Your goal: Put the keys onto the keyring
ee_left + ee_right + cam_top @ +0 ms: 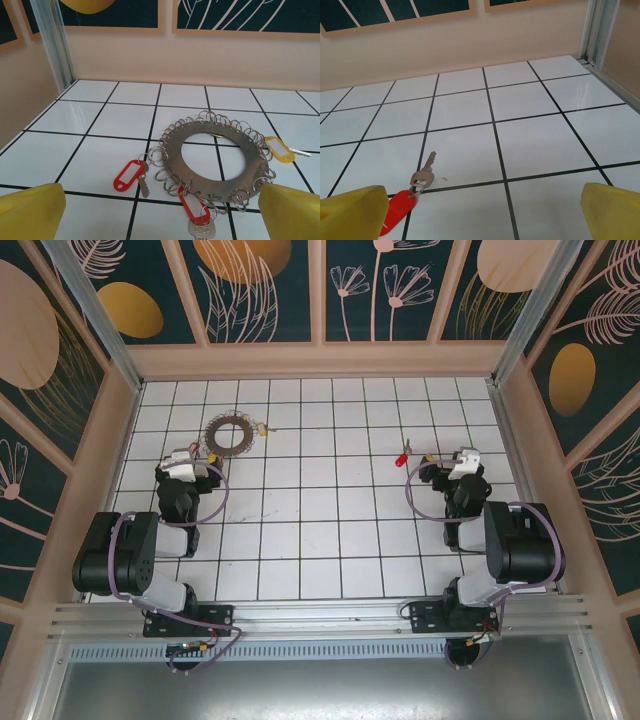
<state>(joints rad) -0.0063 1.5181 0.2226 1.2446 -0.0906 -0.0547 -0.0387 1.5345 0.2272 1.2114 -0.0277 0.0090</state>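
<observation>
The grey keyring (pixel 229 434) lies flat on the tiles at the back left, its rim (pixel 173 152) fringed with small split rings. A red-tagged key (pixel 129 175) rests at its left edge. A second red-tagged key (pixel 195 207) pokes out from under its near edge, and a yellow-tagged key (pixel 279 149) lies at its right. My left gripper (pixel 200 455) (pixel 160 220) stands open just short of the ring, holding nothing. Another red-tagged key (pixel 402 457) (pixel 423 172) lies loose beside the left finger of my open right gripper (pixel 447 465) (pixel 480 215).
The white tiled floor (pixel 330 530) is fenced by low beige walls (pixel 320 360). A metal corner post (pixel 52 45) stands left of the ring and another post (pixel 600 35) stands at the right wall. Bare tiles stretch between the two arms.
</observation>
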